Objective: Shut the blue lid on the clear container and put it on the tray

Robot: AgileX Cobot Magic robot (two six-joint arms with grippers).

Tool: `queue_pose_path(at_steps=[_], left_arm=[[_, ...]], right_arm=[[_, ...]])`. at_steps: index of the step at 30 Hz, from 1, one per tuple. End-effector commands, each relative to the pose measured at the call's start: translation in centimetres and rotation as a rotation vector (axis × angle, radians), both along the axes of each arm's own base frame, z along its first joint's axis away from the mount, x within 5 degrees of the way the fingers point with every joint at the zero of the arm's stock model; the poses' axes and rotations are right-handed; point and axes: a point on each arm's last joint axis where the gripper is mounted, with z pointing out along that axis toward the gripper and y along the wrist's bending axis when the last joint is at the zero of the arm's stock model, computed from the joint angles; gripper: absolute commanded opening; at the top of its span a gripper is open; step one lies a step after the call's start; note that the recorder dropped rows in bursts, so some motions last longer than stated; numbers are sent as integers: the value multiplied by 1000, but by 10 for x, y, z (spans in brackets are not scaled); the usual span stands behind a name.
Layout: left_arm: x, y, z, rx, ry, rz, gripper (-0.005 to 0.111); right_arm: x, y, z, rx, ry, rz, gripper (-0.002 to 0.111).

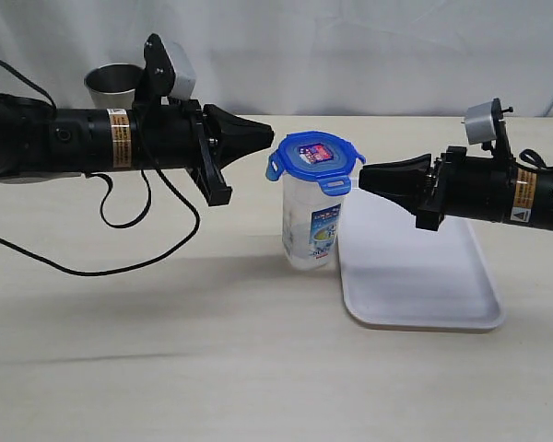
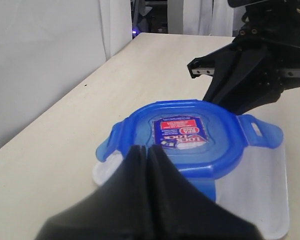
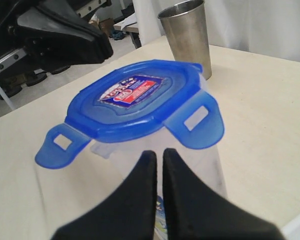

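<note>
The clear container (image 1: 311, 226) stands upright on the table just left of the tray (image 1: 415, 276). The blue lid (image 1: 313, 157) sits on its top, with flaps sticking out to the sides. My left gripper (image 1: 269, 133) hovers shut at the lid's left edge, holding nothing. My right gripper (image 1: 361, 178) is shut too, its tip just right of the lid's near flap. In the left wrist view the lid (image 2: 187, 132) lies just beyond the shut fingers (image 2: 135, 165). In the right wrist view the lid (image 3: 135, 97) tops the container (image 3: 140, 180) beyond the fingertips (image 3: 149, 157).
A grey steel cup (image 1: 113, 86) stands at the back left, behind the left arm; the right wrist view has the cup (image 3: 186, 35) behind the container. A black cable (image 1: 134, 226) loops over the table on the left. The table's far edge meets a white curtain.
</note>
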Motion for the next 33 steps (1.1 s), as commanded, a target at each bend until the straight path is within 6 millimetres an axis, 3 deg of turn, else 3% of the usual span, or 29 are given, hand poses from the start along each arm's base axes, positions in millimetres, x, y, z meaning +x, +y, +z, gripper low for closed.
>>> queue_pose_path(at_steps=[1, 33], left_arm=[[7, -1, -8, -25, -8, 40, 0], [6, -13, -19, 4, -16, 59, 0]], right_arm=[[0, 0, 0, 4, -1, 5, 5], [0, 0, 1, 4, -5, 4, 5]])
